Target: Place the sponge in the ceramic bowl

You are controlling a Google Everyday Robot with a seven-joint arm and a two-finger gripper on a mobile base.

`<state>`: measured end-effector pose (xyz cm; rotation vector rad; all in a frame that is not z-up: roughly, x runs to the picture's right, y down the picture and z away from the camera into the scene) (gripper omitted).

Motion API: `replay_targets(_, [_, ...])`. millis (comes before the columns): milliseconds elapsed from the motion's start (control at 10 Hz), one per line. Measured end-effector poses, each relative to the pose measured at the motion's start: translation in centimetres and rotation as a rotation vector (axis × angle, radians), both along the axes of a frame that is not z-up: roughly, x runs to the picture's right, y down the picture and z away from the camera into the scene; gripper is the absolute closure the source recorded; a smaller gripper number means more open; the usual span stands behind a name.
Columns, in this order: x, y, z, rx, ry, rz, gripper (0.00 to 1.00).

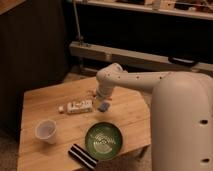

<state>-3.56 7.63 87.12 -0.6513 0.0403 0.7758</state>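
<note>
The small blue sponge (103, 106) lies on the wooden table (130, 112), right of a white bottle-like item. My gripper (102, 99) hangs from the white arm directly over the sponge, a little above its top, and hides its far edge. The green ceramic bowl (103, 139), with pale rings inside, stands near the table's front edge, straight in front of the sponge and apart from it.
A white bottle-like item (77, 107) lies on its side left of the sponge. A translucent white cup (46, 131) stands front left. A black-and-white striped block (82, 156) sits at the front edge beside the bowl. The robot's white body (182, 125) fills the right side.
</note>
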Motion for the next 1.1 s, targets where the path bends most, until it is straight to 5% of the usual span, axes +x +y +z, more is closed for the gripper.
replay_targets(400, [-0.2, 0.6, 2.8, -0.032, -0.016, -0.048, 0.35])
replay_targets(1100, [0.8, 2.0, 3.9, -0.053, 0.008, -0.032, 0.35])
